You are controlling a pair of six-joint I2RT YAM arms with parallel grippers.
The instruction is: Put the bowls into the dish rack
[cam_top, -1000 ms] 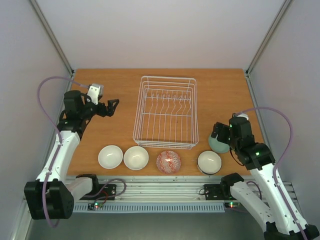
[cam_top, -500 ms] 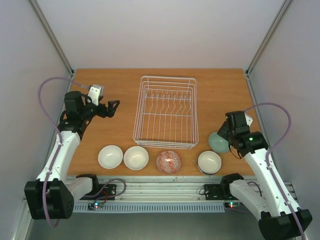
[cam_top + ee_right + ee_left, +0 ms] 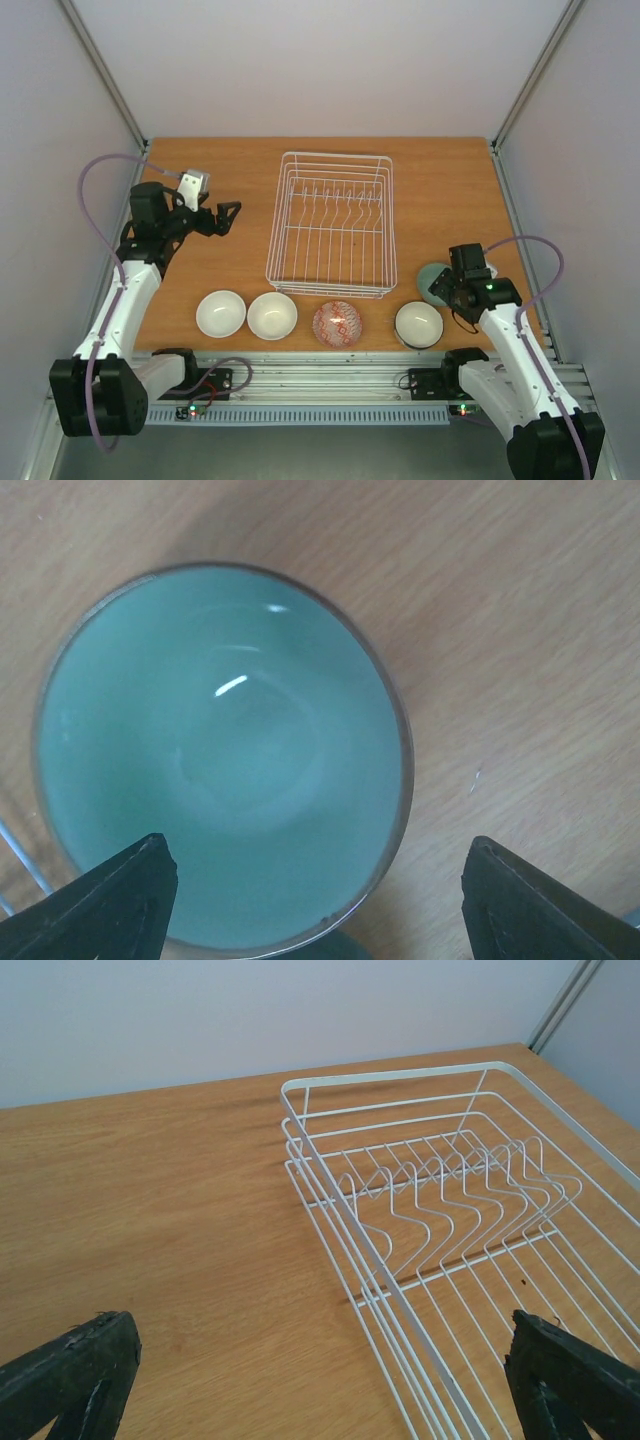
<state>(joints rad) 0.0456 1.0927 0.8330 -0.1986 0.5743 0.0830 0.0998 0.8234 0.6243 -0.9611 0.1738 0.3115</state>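
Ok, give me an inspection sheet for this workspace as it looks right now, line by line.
Surface: wooden table, no spills seen.
Job's things: dish rack at centre, empty; along the near edge two plain white bowls, a red patterned bowl, a dark-rimmed white bowl; teal bowl right of the rack.
Clutter: nothing seen.
Hands: left hand open, left of the rack; right hand open, above the teal bowl.
Cables: purple cable loops off the left arm, another off the right.
Surroundings: pale walls, metal frame posts.
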